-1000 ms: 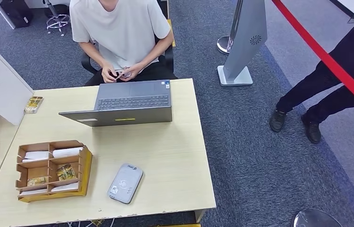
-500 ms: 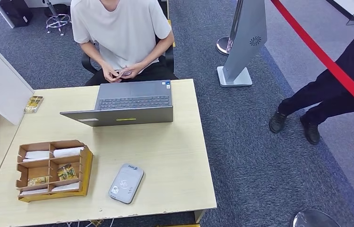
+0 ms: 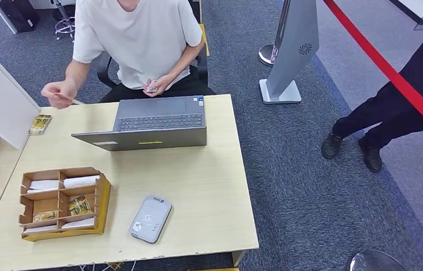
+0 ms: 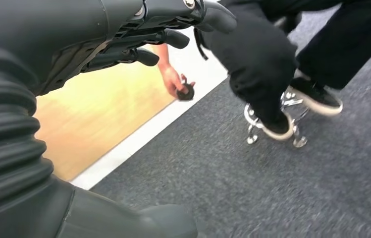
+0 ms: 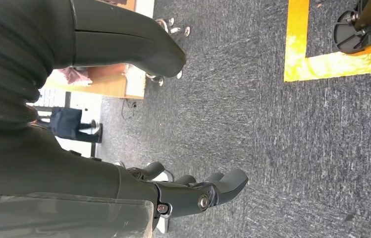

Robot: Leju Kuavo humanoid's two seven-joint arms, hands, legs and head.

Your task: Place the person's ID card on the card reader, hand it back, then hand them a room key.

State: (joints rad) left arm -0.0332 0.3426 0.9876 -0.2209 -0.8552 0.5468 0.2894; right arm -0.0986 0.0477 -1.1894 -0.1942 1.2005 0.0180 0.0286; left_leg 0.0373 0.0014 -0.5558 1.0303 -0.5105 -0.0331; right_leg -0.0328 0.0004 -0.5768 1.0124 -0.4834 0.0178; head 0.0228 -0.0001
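Both robot hands hang low beside the worktop (image 3: 209, 186), the left hand (image 4: 168, 29) and right hand (image 5: 198, 191) each with fingers apart and grasping nothing. The seated person's hand (image 3: 57, 93), at their lap a second ago, now reaches out over the worktop's far corner holding what looks like the ID card (image 3: 77, 102). So the handover is likely starting, and the card reader (image 3: 150, 218) waits bare near the front edge.

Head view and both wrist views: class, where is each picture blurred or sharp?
Head view: sharp overall, with the laptop and card reader crisp; only the person's raised hand is motion-blurred. Left wrist view: soft throughout, including the left hand and the carpet. Right wrist view: carpet texture fairly sharp, and the right hand clear.
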